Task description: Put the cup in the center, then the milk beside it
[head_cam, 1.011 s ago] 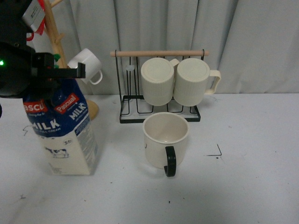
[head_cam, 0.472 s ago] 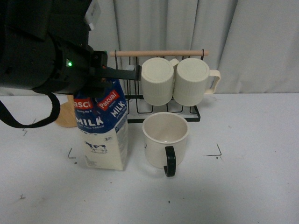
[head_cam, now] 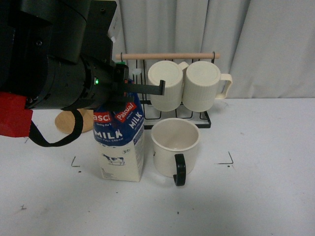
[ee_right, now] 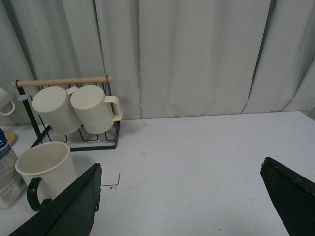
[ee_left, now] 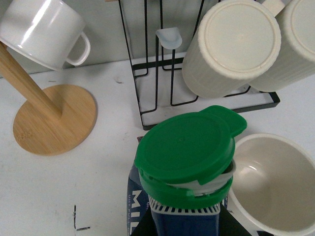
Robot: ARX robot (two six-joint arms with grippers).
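Observation:
The cup (head_cam: 174, 143), cream-white with a black handle facing front, stands on the white center patch (head_cam: 211, 169) between black corner marks. The milk (head_cam: 120, 142), a blue and cream carton, stands upright just left of the cup, inside the left corner mark. My left gripper (head_cam: 129, 88) is shut on the milk's top; in the left wrist view the green cap (ee_left: 189, 147) fills the middle and the cup (ee_left: 273, 184) sits right beside it. My right gripper (ee_right: 179, 206) is open and empty over bare table, right of the cup (ee_right: 47, 167).
A black wire rack (head_cam: 167, 105) with two ribbed cream mugs (head_cam: 189, 83) stands right behind the cup. A wooden mug tree's base (head_cam: 66, 120) with a small white cup (ee_left: 44, 32) is at the back left. Grey curtain hangs behind.
My left arm has carried the milk rightward from the far left of the table until it stands next to the cup. The cup has not moved.

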